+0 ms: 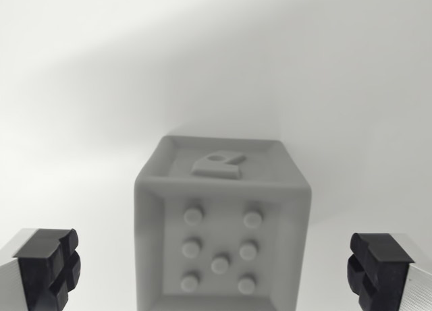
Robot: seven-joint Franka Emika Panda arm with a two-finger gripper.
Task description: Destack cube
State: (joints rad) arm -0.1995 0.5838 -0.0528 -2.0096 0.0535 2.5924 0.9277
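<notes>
cube point(221, 230) lower centre, ungrasped | end effector point(216, 274) spread wide, fingers at bottom corners | destack seemingly not yet begun

I note a grey cube point(223, 230), seven raised studs on its near face, an embossed figure on top; tool point(219, 270) pads point(47, 267) black; table point(81, 122) white.

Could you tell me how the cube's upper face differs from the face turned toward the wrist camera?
The cube's upper face carries one raised shape like a letter, while the facing face carries seven small round studs. The upper face is seen foreshortened and farther off; the facing face is seen nearly head-on, its lower edge cut off by the frame. Both are grey, recessed panels inside raised borders.
</notes>
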